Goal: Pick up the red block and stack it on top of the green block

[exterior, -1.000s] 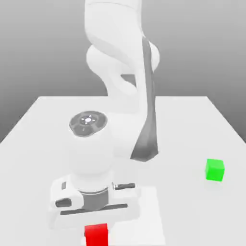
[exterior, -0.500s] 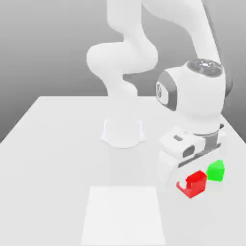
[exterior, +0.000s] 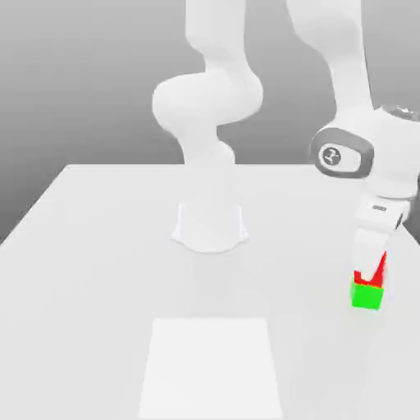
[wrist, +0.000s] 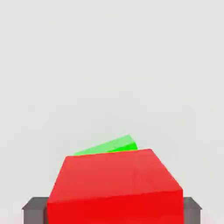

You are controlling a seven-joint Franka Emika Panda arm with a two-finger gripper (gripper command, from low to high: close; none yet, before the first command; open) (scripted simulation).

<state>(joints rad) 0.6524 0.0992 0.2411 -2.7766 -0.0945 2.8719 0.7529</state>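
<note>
White table [exterior: 98, 246], red block [exterior: 371, 273] atop green block [exterior: 367, 296]

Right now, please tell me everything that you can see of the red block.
The red block is a small plain cube, matte and evenly bright red, with no marks. It sits on top of the green block, near the table's edge at the exterior view's right. In the hand view its edges look slightly turned against the green block's. The gripper stands around it, with a dark finger at each side.
</note>
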